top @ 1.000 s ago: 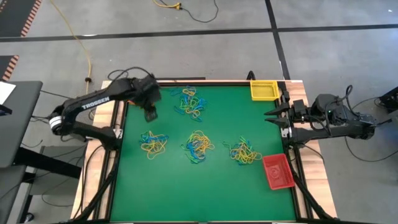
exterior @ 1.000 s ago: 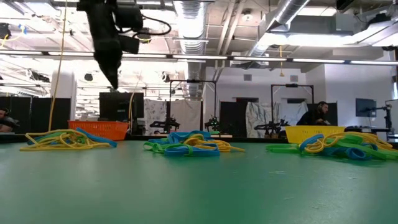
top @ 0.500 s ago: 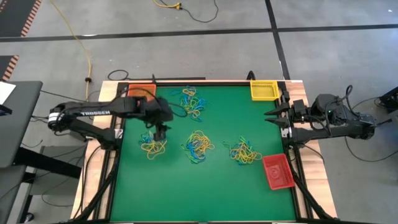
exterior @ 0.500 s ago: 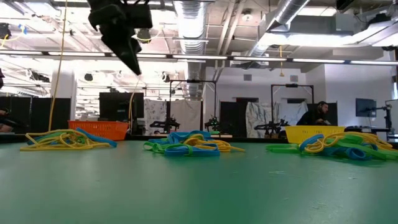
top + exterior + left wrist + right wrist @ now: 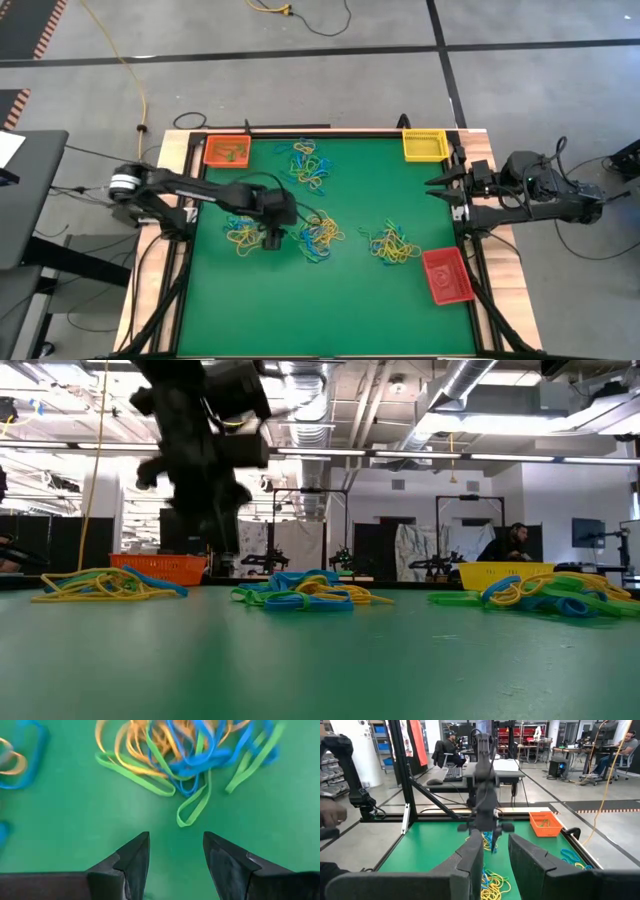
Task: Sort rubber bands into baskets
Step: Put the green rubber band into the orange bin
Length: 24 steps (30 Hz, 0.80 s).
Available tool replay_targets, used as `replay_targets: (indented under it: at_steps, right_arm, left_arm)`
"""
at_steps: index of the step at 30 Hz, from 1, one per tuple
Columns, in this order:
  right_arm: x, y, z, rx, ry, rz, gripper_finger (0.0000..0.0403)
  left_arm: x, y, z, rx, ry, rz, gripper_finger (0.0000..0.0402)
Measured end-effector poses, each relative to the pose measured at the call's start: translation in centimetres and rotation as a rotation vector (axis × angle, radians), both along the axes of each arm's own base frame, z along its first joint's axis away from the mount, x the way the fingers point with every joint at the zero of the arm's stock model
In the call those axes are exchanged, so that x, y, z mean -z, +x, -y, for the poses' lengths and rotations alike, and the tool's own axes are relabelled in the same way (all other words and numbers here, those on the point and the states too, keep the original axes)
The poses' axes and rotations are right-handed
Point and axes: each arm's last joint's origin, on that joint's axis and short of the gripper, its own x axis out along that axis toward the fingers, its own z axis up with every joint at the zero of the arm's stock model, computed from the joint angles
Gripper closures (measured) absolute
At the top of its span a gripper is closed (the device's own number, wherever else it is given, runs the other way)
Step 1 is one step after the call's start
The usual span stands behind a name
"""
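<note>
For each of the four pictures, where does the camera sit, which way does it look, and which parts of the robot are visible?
High: above, straight down on the green table, both arms, left gripper between rubber band piles.
Low: table height, level across; left arm above.
Left wrist: down past open fingers at rubber bands.
Right wrist: from the table's right edge, across past own fingers at the left arm.
Shared: orange basket in high, low, right wrist.

The left gripper is carried from the orange basket to the desk's middle. It is now lowered between two rubber band piles, jaws parted.
</note>
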Motion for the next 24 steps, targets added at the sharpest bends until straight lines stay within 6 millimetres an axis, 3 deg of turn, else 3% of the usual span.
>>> replay_targets:
  at_steps: [8,19,24]
  right_arm:
    - [0.0,0.0,0.0,0.0,0.0,0.0,0.0275]
    - [0.0,0.0,0.0,0.0,0.0,0.0,0.0275]
    - [0.0,0.0,0.0,0.0,0.0,-0.001,0.0275]
  left_arm:
    - [3.4,1.3,0.8,0.045,-0.06,-0.066,0.0226]
    - [3.3,2.1,0.9,0.035,-0.08,0.013,0.023]
    - [3.5,2.2,0.8,0.035,-0.077,0.01,0.0277]
